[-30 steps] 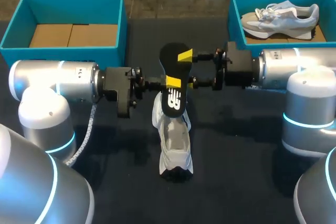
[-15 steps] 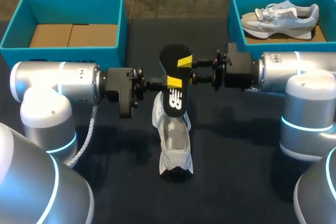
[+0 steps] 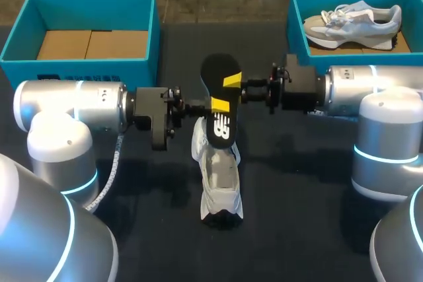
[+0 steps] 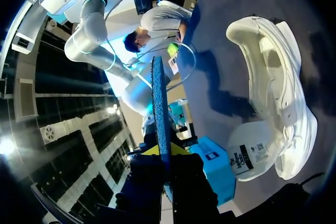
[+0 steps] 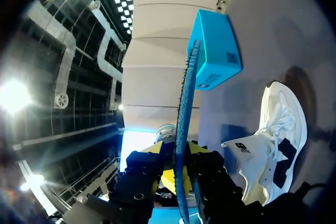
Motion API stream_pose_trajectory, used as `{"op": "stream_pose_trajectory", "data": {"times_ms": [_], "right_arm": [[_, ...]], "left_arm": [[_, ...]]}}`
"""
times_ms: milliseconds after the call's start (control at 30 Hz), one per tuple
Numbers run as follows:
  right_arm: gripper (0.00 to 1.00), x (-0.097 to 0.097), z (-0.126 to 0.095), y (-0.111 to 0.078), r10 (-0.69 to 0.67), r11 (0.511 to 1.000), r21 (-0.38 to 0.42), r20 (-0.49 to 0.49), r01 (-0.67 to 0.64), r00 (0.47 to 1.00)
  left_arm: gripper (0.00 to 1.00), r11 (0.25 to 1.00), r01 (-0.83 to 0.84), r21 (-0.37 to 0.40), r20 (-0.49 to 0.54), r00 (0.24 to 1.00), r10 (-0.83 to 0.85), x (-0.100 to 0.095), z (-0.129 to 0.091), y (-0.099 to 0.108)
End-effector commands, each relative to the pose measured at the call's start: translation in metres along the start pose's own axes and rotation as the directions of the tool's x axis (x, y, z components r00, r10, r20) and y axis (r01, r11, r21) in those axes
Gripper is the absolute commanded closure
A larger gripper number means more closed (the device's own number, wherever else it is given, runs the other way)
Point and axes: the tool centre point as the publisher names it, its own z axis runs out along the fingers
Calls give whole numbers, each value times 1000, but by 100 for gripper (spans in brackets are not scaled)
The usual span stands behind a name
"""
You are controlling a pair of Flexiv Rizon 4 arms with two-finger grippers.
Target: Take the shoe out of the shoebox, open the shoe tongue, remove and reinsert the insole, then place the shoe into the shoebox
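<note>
A black insole is held roughly flat above the table's middle, over a white shoe that lies on the dark table. My left gripper comes in from the left and is shut on the insole's middle. My right gripper comes in from the right, its fingers closed on the insole a little farther back. In the left wrist view the insole is seen edge-on between the fingers, with the shoe beside it. The right wrist view shows the insole between the fingers, the shoe below.
A blue shoebox with a cardboard floor stands at the back left. A second blue shoebox at the back right holds a grey and white shoe. Both arms stretch across the table's middle.
My right gripper's fingers have closed in on the insole. The left gripper kept its hold, and both arms shifted only slightly.
</note>
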Motion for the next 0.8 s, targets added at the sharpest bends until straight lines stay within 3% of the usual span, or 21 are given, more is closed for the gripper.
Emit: {"op": "stream_pose_trajectory", "data": {"times_ms": [33, 133, 200, 400, 467, 500, 667, 800], "right_arm": [[78, -2, 4, 3, 2, 1000, 10, 2, -2, 1000], [83, -2, 5, 4, 4, 1000, 12, 1, -4, 1000], [100, -2, 5, 4, 5, 1000, 12, 0, -5, 1000], [100, -3, 5, 5, 5, 1000, 13, -1, -5, 1000], [100, -3, 5, 5, 6, 1000, 14, -1, -6, 1000], [100, -3, 6, 4, 7, 1000, 16, -1, -7, 1000], [100, -6, 5, 3, 14, 1000, 18, 2, -14, 1000], [100, -11, 2, 2, 24, 999, 36, 5, -24, 1000]], "left_arm": [[100, 1000, -2, -2, -1, 1000, 2, 0, 1, -1], [100, 1000, -3, -4, 1, 1000, 3, 0, 1, 0], [100, 1000, -3, -4, 1, 1000, 3, 0, 1, 0], [100, 1000, -3, -4, 1, 1000, 3, 0, 1, 0], [54, 1000, -2, -4, 1, 1000, 2, 0, 1, 0], [0, 1000, 9, 5, 1, 1000, -9, -2, -1, -1], [0, 998, 56, 36, -23, 998, -55, -12, -16, -6], [0, 989, 133, 70, -72, 989, -128, -19, -45, -7]]}}
